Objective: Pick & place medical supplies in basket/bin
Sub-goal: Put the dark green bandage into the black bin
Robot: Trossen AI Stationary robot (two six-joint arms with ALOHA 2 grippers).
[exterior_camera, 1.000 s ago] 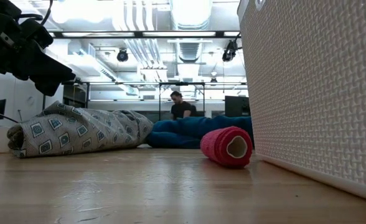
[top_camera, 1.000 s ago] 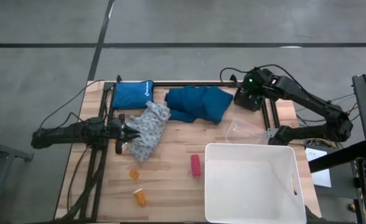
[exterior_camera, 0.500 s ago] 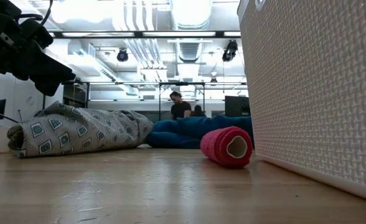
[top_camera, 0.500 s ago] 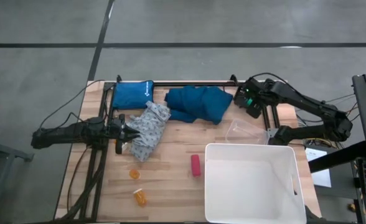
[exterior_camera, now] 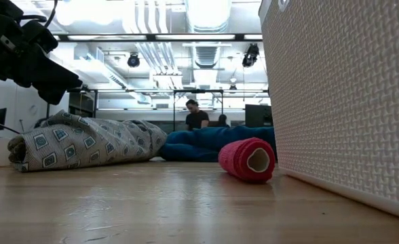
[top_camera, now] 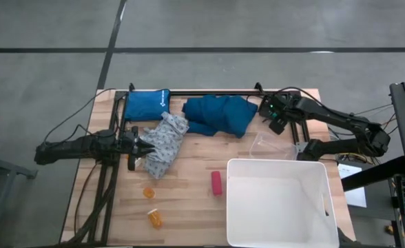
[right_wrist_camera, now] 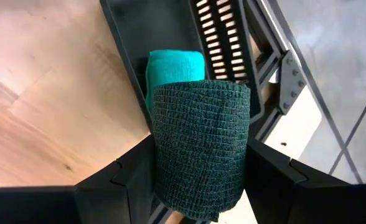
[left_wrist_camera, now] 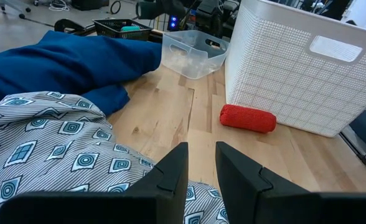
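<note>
Gripping dark green bandage roll [right_wrist_camera: 200, 146] | right gripper [top_camera: 275, 116] clenched beside teal garment [top_camera: 218, 114] | left gripper [left_wrist_camera: 198, 165] slightly parted over patterned garment [left_wrist_camera: 52, 149]

The left gripper [left_wrist_camera: 200, 171] is hovering with its two dark fingers slightly apart over a pale grey-blue cloth garment [left_wrist_camera: 52, 149] printed with square patterns, which is lying on the light wooden table [left_wrist_camera: 170, 118]. A dark teal cloth garment [left_wrist_camera: 65, 62] is lying just beyond it, touching it. Farther along, a pink-red cylinder [left_wrist_camera: 248, 118] is lying on its side just beside the large white textured plastic tub [left_wrist_camera: 295, 68], and a small clear plastic container [left_wrist_camera: 192, 55] is sitting near both.
</note>
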